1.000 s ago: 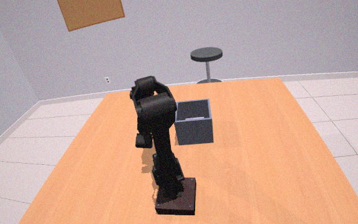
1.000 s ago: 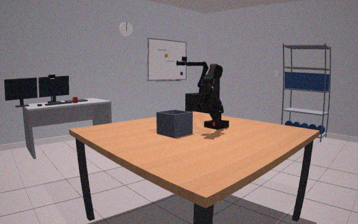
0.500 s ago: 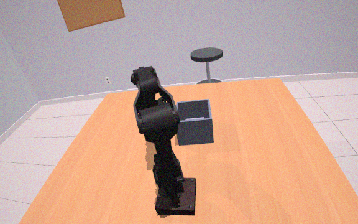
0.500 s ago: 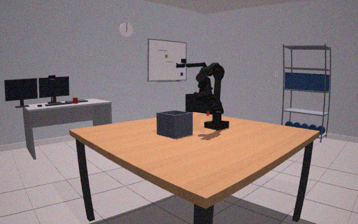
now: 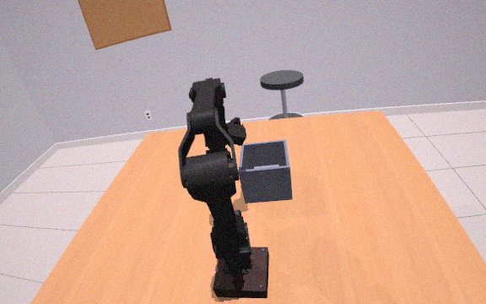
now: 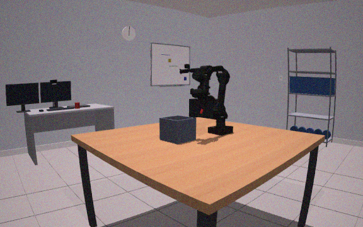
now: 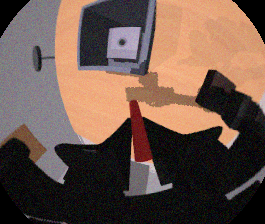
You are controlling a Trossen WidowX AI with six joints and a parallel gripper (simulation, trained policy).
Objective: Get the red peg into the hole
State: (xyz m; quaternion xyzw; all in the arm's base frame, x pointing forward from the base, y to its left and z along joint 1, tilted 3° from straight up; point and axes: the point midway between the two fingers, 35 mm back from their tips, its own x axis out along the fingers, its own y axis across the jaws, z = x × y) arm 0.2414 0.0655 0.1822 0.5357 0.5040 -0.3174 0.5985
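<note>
We have the slim red peg (image 6: 201, 111) (image 7: 141, 135) clamped between the fingers of the black parallel-jaw gripper (image 7: 135, 120), its free end reaching out past the fingertips. Beyond that end in the wrist view, and apart from it, stands the open dark blue-grey box (image 5: 268, 186) (image 6: 178, 130) (image 7: 145, 37). Inside the box, farther from our gripper, the pale square plate (image 7: 131, 51) shows its dark round hole, with nothing in it. So the pick-up looks done to us; bringing the peg over the box, lining it up, lowering it and seating it fully all remain.
</note>
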